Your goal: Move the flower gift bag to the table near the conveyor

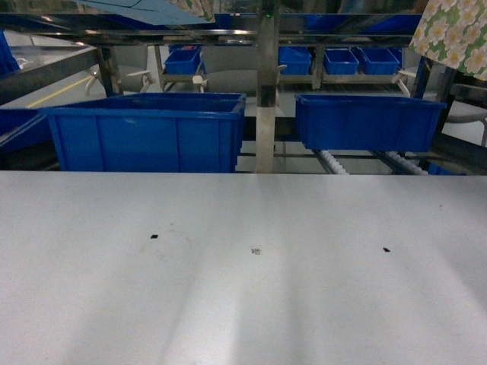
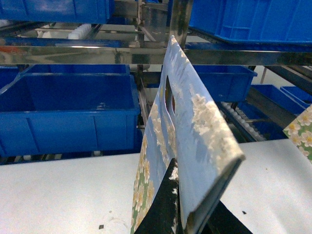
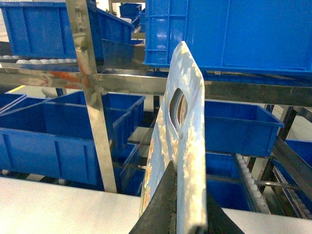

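Head view: the table point(image 1: 243, 266) lies bare below, the conveyor point(image 1: 266, 91) beyond it. Left wrist view: the left gripper point(image 2: 187, 219) pinches a flower gift bag point(image 2: 195, 131) held aloft. Right wrist view: the right gripper point(image 3: 178, 219) clamps another bag point(image 3: 183, 126). Lower both gently, keeping them upright.

White matte desk point(image 1: 243, 304) with three small dark specks fills the foreground. Behind its far edge, two blue bins point(image 1: 148, 133) point(image 1: 369, 122) sit on the steel-framed conveyor point(image 1: 266, 91); white rollers point(image 1: 335, 162) show below the right bin. A flower-patterned gift bag point(image 1: 453, 34) hangs at upper right.
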Available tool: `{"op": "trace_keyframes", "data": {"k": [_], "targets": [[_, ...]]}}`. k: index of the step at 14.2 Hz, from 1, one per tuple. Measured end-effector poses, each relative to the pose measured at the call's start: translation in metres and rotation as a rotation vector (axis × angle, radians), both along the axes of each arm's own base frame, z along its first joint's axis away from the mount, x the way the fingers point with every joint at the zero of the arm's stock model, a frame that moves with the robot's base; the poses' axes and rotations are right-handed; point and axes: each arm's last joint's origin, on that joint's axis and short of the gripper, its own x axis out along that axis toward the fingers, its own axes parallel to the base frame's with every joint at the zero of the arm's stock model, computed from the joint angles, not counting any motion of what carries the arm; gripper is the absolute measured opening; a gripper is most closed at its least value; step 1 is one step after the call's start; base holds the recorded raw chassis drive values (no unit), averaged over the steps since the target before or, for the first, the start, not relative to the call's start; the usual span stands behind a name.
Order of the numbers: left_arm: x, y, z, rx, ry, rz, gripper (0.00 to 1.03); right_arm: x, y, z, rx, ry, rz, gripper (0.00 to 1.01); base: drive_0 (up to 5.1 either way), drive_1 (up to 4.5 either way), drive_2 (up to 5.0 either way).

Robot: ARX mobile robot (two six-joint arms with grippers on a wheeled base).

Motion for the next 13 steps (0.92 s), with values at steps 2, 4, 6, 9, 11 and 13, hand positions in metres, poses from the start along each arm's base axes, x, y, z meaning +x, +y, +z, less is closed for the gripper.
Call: {"op": "trace_keyframes", "data": {"k": [2, 4, 6, 9, 11, 13], "targets": [[-0.001, -0.001, 0.000, -0.001, 0.000, -0.007, 0.02, 0.027, 0.003, -0.015, 0.012, 0.053, 0.001, 0.02, 0.0, 0.00, 0.0], [0.000, -0.001, 0.000, 0.000, 0.001, -0.006, 0.02, 0.053, 0.012, -0.066, 0.018, 0.212, 0.014, 0.02, 0.0, 0.00, 0.0], [0.000, -0.001, 0.000, -0.001, 0.000, -0.006, 0.02, 0.067, 0.021, -0.111, 0.005, 0.298, 0.024, 0.02, 0.0, 0.00, 0.0], [0.000, -0.001, 0.000, -0.001, -0.001, -0.006, 0.02, 0.080, 0.023, -0.142, -0.044, 0.286, 0.010, 0.02, 0.0, 0.00, 0.0], [0.000, -0.001, 0.000, 0.000, 0.001, -0.006, 0.02, 0.082, 0.016, -0.171, -0.077, 0.354, -0.011, 0.02, 0.0, 0.00, 0.0], [0.000, -0.001, 0.000, 0.000, 0.001, -0.006, 0.02, 0.075, 0.012, -0.189, -0.100, 0.395, -0.023, 0.02, 0.0, 0.00, 0.0]]}}
